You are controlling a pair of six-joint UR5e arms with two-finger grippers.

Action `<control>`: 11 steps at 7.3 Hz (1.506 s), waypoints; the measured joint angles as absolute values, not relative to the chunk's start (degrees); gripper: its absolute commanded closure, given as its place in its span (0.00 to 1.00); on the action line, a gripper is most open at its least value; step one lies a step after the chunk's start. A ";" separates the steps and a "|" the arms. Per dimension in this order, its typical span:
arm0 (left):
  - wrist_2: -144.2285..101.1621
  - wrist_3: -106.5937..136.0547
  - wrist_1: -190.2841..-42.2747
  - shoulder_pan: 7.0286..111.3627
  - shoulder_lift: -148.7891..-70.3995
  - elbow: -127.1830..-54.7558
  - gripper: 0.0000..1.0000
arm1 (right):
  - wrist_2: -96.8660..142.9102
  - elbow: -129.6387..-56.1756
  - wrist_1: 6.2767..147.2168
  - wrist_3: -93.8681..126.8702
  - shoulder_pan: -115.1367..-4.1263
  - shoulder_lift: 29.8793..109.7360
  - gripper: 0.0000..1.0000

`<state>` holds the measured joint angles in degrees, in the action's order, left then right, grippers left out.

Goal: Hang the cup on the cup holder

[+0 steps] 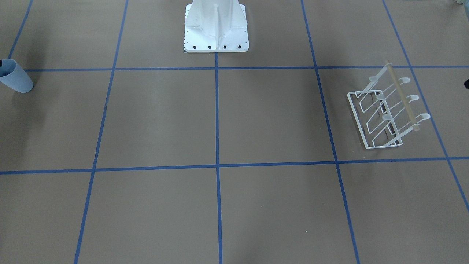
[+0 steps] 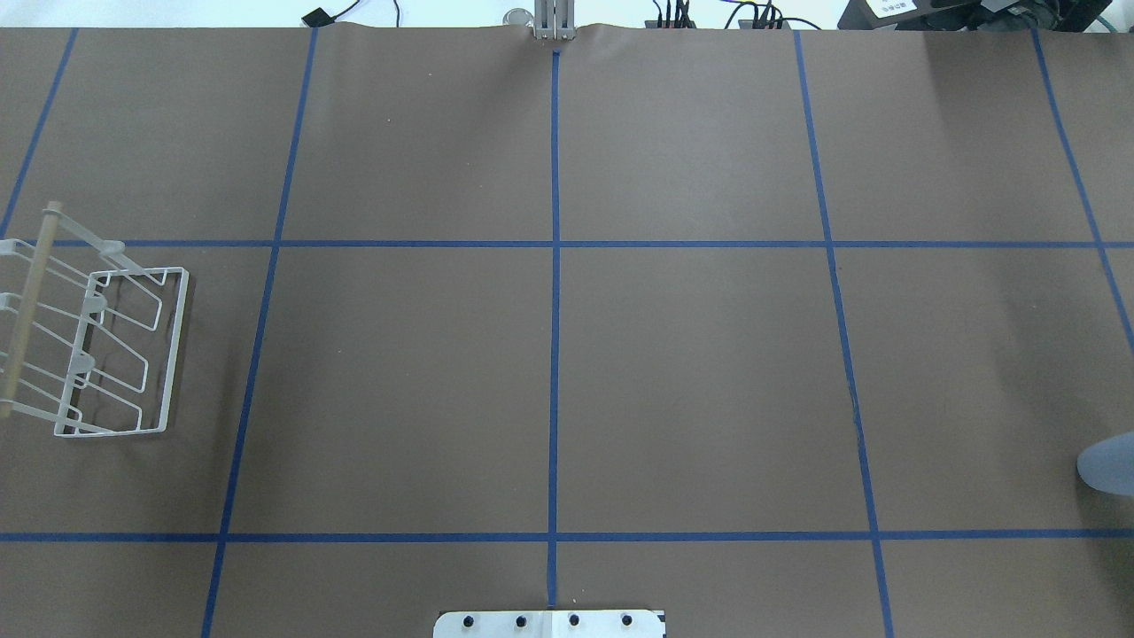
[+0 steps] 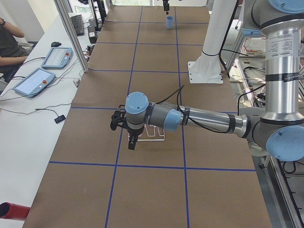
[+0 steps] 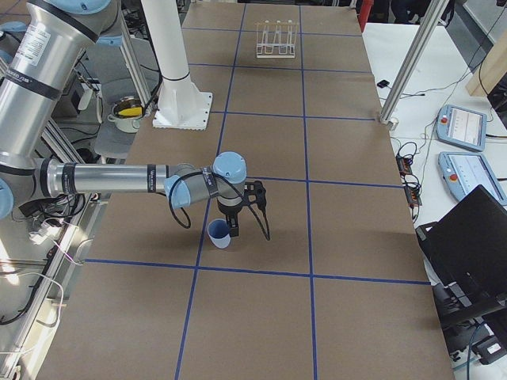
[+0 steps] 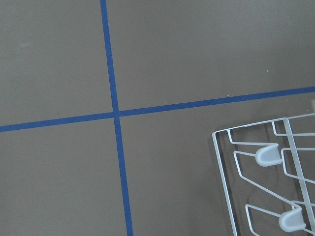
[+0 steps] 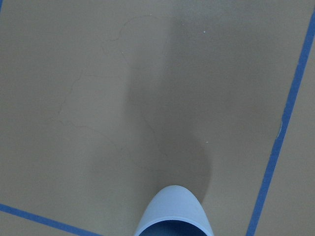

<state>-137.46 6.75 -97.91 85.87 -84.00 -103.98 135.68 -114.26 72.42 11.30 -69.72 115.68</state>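
The light blue-grey cup stands upright with its rim up at the table's right end, and also shows in the front view, the overhead view and the right wrist view. My right gripper hangs just beside it; I cannot tell if it is open or shut. The white wire cup holder with its wooden rod stands empty at the table's left end. My left gripper hangs over its near side and partly hides it; I cannot tell its state.
The white pedestal base is bolted at the robot's side of the table. Blue tape lines divide the brown table into squares. Tablets, cables and a seated operator are beyond the far edge.
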 measured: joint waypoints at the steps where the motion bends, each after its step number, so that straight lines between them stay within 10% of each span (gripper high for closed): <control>1: -137.45 6.73 -97.91 85.87 -84.01 -103.82 0.02 | 135.62 -113.42 72.34 11.32 -69.30 115.72 0.00; 6: -137.22 6.77 -97.91 85.93 -83.94 -103.73 0.02 | 134.67 -107.60 72.25 11.18 -67.07 115.18 0.08; 8: -137.05 6.77 -97.91 85.95 -83.98 -103.66 0.02 | 134.65 -106.85 72.26 11.39 -65.57 115.12 0.55; 9: -136.98 6.77 -97.91 85.95 -84.00 -103.61 0.02 | 134.66 -106.70 72.28 11.69 -65.00 115.08 0.95; 11: -136.92 6.77 -97.97 85.93 -84.00 -103.65 0.02 | 134.80 -106.66 72.27 12.97 -63.63 114.82 1.00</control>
